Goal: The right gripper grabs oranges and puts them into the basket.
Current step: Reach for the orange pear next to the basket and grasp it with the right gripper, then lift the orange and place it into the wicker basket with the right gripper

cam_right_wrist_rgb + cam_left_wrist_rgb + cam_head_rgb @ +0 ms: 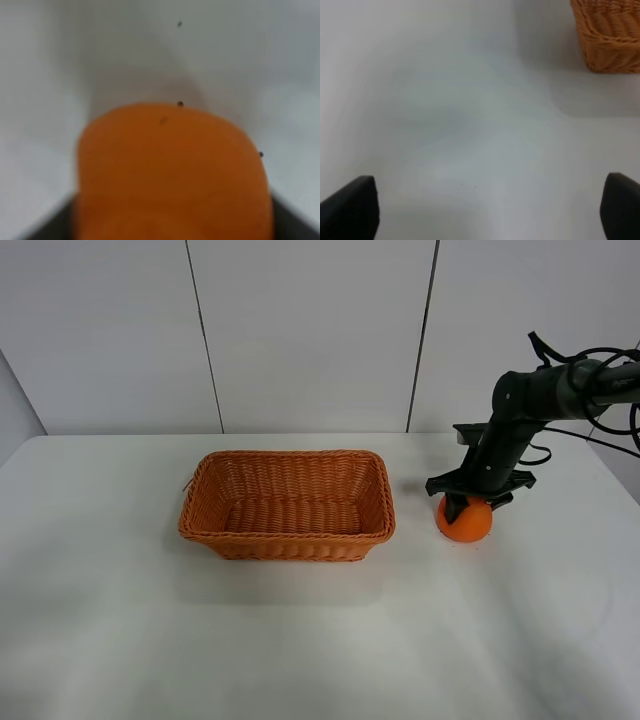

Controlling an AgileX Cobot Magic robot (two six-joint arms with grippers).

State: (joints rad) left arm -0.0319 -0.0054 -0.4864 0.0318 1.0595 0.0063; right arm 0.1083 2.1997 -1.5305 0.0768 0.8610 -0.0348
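The orange rests on the white table to the right of the wicker basket, about a fruit's width from its rim. My right gripper reaches down from above and is closed around the orange, with one black finger showing across its front. In the right wrist view the orange fills the space between the two dark fingers of the gripper. The basket holds nothing. My left gripper is open and empty over bare table, with the basket's corner beyond it.
The white table stretches wide in front of and to the left of the basket. A white panelled wall stands behind it. The right arm's cables hang at the far right.
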